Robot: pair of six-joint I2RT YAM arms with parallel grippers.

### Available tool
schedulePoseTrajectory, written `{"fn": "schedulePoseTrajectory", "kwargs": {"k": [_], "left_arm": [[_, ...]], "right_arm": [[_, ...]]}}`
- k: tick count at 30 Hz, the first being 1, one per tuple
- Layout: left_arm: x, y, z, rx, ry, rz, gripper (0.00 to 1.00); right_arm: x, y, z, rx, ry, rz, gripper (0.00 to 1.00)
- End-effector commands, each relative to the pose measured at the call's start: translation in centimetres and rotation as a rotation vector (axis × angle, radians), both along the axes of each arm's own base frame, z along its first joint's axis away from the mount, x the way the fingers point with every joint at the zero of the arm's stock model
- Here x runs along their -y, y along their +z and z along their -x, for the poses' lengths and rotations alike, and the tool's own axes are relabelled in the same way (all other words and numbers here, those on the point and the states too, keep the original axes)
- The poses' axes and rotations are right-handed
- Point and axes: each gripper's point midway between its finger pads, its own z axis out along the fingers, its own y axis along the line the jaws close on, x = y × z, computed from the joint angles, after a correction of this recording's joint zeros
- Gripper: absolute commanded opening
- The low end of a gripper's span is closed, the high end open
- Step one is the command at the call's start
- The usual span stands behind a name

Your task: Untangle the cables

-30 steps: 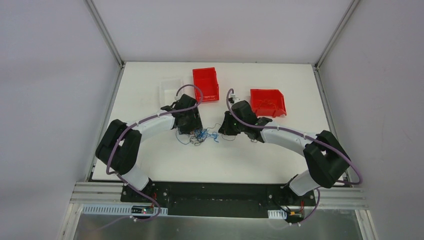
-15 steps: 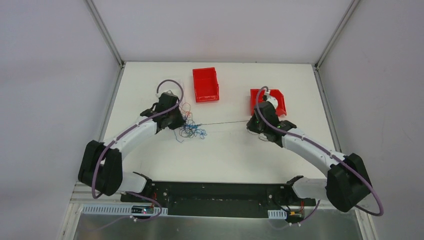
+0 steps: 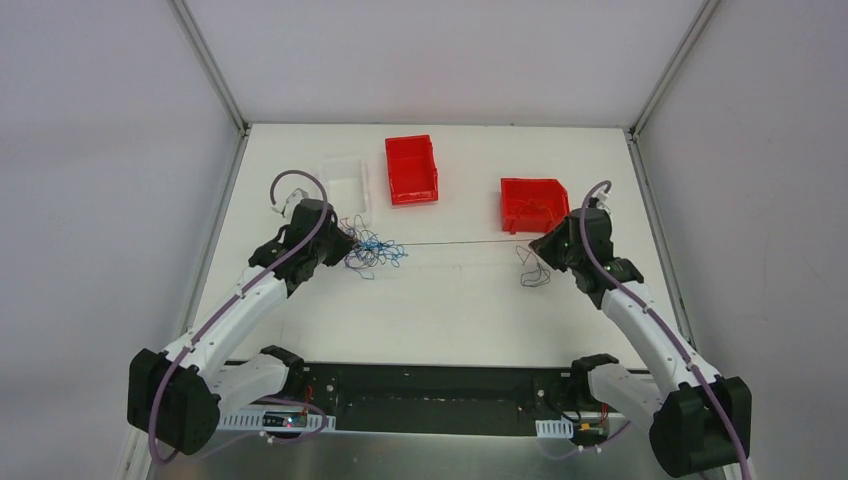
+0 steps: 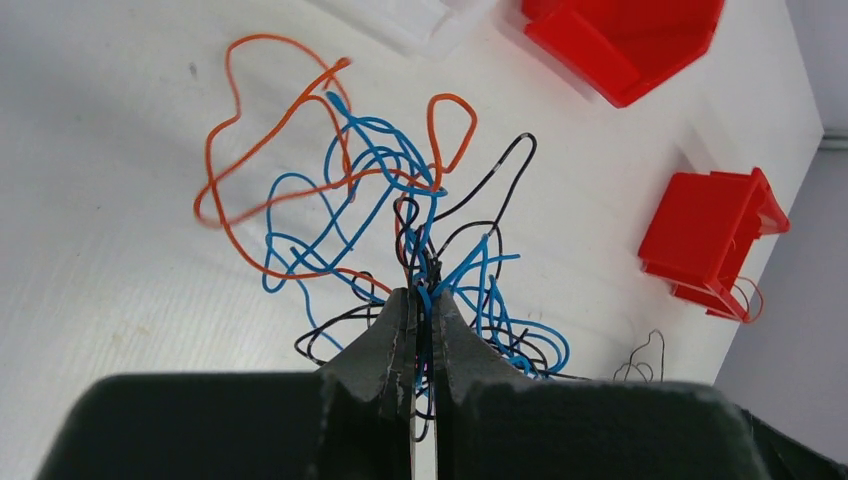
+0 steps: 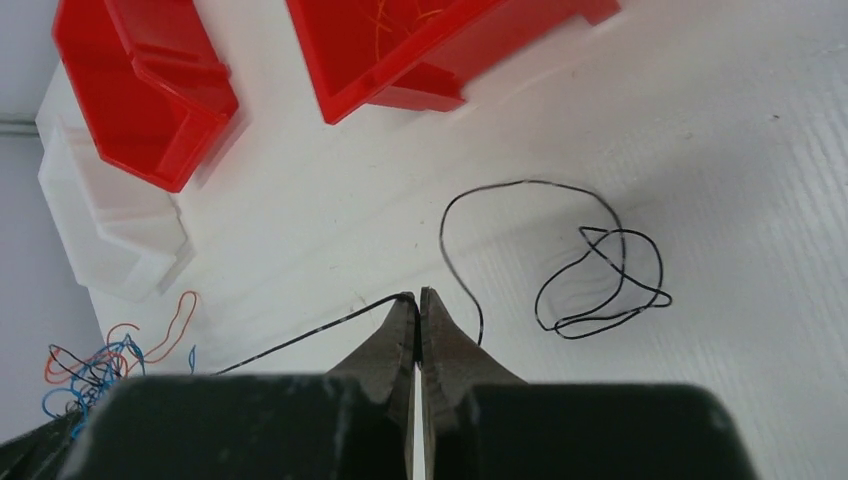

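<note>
The cables are a small knot of blue, orange and black wires on the white table left of centre. My left gripper is shut on the knot's near side; in the left wrist view blue and black strands run between its closed fingertips. A single black wire stretches taut from the knot to my right gripper. That gripper is shut on the black wire, whose free end lies in loose loops beside it.
Two red bins stand at the back, one near the middle and one to the right holding thin orange wire. A clear tray sits behind the knot. The table's side rails run along both edges.
The two grippers have drawn apart, left going left and right going right. The left gripper has closed on the knot. The black wire is now pulled straight between them.
</note>
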Motion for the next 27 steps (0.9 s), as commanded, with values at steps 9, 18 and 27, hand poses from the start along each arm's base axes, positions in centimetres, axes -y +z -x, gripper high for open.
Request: {"fn": "schedulePoseTrajectory", "kwargs": {"k": [9, 18, 27], "left_arm": [[-14.0, 0.1, 5.0, -0.057, 0.510, -0.415, 0.00], [-15.3, 0.7, 6.5, -0.027, 0.613, -0.403, 0.00], [-6.7, 0.0, 0.9, -0.119, 0.044, -0.317, 0.00]], "right_arm": [[13.9, -2.2, 1.7, -0.094, -0.569, 0.072, 0.00], [13.3, -2.8, 1.3, -0.084, -0.541, 0.001, 0.00], [2.5, -0.1, -0.8, -0.007, 0.043, -0.154, 0.41]]}}
